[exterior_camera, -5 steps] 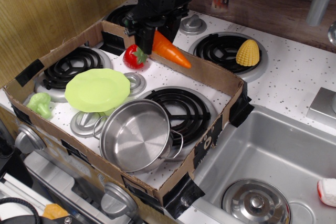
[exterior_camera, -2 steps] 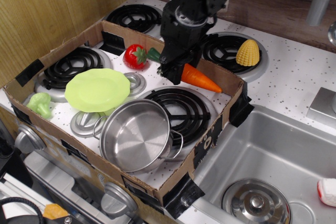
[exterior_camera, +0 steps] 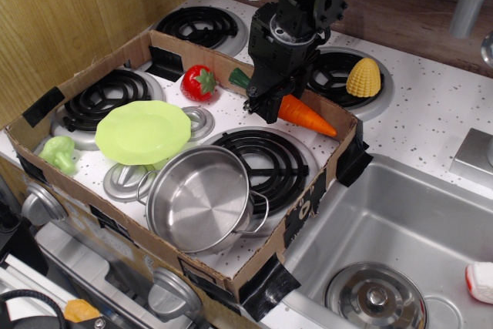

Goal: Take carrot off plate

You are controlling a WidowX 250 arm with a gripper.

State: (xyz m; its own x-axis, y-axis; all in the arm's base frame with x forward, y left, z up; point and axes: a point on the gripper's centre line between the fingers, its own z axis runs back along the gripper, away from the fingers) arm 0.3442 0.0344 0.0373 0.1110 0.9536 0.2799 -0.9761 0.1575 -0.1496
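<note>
I had the black gripper (exterior_camera: 264, 105) clamped on the bright orange tapered plastic carrot (exterior_camera: 306, 115), held well to the right of the flat round lime-green plastic plate (exterior_camera: 142, 132), which sat bare.

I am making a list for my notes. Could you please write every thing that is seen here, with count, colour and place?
carrot: 1, orange, held low inside the box's back right
plate: 1, lime green, left in box, bare
tomato: 1, red, back of box
broccoli: 1, green, left corner of box
pot: 1, steel, front of box
corn: 1, yellow, back right burner
cardboard box: 1, brown, over stove
lid: 1, steel, in sink
gripper: 1, black, fingers shut on carrot
</note>
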